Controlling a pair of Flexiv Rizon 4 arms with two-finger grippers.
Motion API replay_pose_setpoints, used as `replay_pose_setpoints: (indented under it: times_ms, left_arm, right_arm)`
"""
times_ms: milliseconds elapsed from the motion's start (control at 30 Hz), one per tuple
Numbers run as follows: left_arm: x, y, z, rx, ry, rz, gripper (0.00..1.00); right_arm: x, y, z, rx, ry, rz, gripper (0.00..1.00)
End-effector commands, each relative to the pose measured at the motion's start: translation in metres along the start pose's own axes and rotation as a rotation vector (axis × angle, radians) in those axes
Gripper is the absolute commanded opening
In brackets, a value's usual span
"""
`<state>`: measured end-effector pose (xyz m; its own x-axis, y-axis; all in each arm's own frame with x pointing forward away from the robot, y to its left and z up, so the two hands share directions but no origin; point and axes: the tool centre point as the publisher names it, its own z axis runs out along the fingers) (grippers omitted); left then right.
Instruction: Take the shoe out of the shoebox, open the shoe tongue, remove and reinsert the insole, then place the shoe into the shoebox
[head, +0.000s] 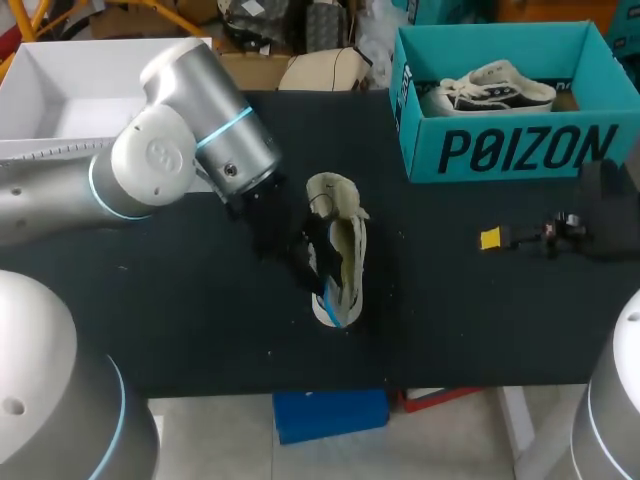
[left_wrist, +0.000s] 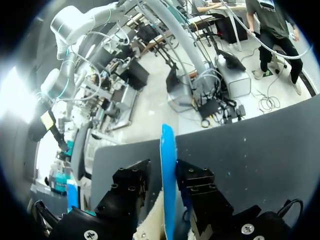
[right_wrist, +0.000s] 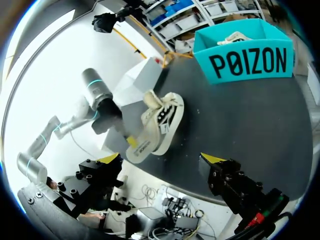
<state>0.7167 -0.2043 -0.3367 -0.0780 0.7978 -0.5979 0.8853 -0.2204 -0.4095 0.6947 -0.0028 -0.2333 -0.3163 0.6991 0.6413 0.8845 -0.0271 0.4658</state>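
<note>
The shoe (head: 338, 245) lies outside the shoebox (head: 520, 150), well apart on its left-arm side, long axis front-to-back; the nearer left gripper (left_wrist: 164, 171) clamps the blue insole (left_wrist: 167, 145) at the heel; the right gripper (right_wrist: 161, 158) gapes empty.

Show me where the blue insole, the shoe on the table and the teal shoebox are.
blue insole (left_wrist: 168, 165): left wrist view, middle of its upright edge.
shoe on the table (head: 348, 250): head view, its pale inner lining.
teal shoebox (head: 520, 150): head view, its front wall.
</note>
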Motion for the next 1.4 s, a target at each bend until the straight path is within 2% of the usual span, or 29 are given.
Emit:
replay_pose_setpoints:
  times_ms: [33,100,167,200,533,933,1400]
  left_arm:
    - [0.001,-0.012,0.006,-0.01,0.004,0.003,0.31]
    - [0.002,-0.014,0.007,-0.007,0.007,0.004,0.27]
    - [0.003,-0.015,0.008,-0.003,0.006,0.005,0.03]
    - [0.003,-0.016,0.008,0.005,0.01,0.015,0.0]
    - [0.005,-0.01,0.008,-0.009,-0.012,0.016,0.0]
    - [0.006,0.014,0.008,-0.038,-0.048,-0.014,0.0]
    - [0.006,0.043,0.001,-0.065,-0.034,-0.014,0.0]
  right_arm:
    - [0.001,0.0,0.0,0.001,-0.003,0.001,1.0]
    - [0.001,0.0,0.0,0.001,-0.003,0.001,1.0]
    - [0.001,0.0,0.0,0.001,-0.003,0.001,1.0]
    - [0.001,0.0,0.0,0.001,-0.003,0.001,1.0]
    - [0.001,0.0,0.0,0.001,-0.003,0.001,1.0]
    - [0.001,0.0,0.0,0.001,-0.003,0.001,1.0]
    - [0.001,0.0,0.0,0.001,-0.003,0.001,1.0]
